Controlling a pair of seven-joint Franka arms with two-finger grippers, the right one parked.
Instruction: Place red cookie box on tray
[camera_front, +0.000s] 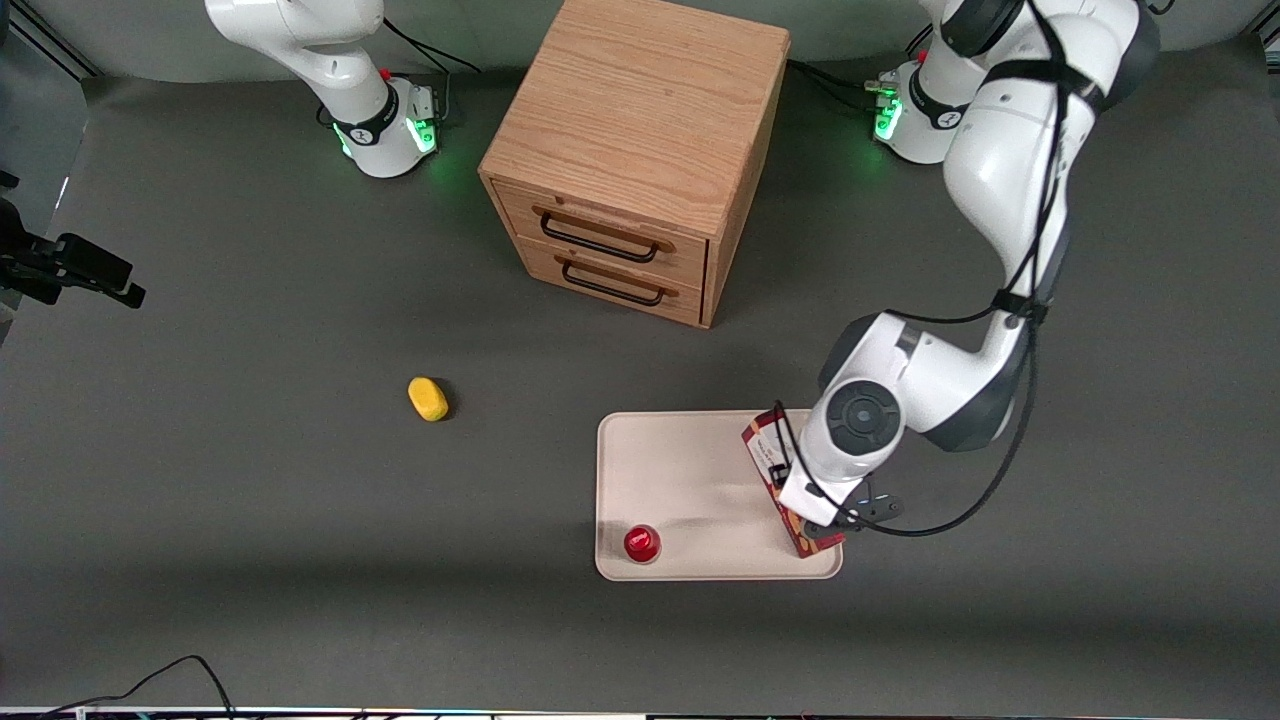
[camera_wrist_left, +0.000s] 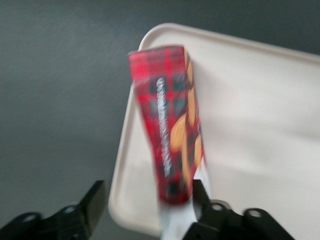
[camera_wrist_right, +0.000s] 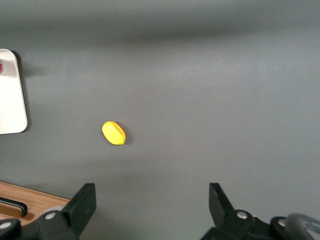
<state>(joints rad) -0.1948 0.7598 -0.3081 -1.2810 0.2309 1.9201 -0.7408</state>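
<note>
The red cookie box (camera_front: 765, 447) is a long dark-red plaid carton with cookie pictures. It lies on the cream-white tray (camera_front: 690, 480), along the tray's edge toward the working arm's end. In the left wrist view the red cookie box (camera_wrist_left: 167, 125) stretches away over the tray (camera_wrist_left: 260, 125). My left gripper (camera_wrist_left: 147, 200) stands open over the box's near end. One finger (camera_wrist_left: 200, 192) is right beside the carton and the other finger (camera_wrist_left: 95, 200) stands well apart from it. In the front view the gripper (camera_front: 805, 505) and its wrist cover the middle of the box.
A small round red cap (camera_front: 641, 543) stands on the tray near its front corner. A yellow lump (camera_front: 428, 398) lies on the grey table toward the parked arm's end. A wooden two-drawer cabinet (camera_front: 640, 130) stands farther from the front camera than the tray.
</note>
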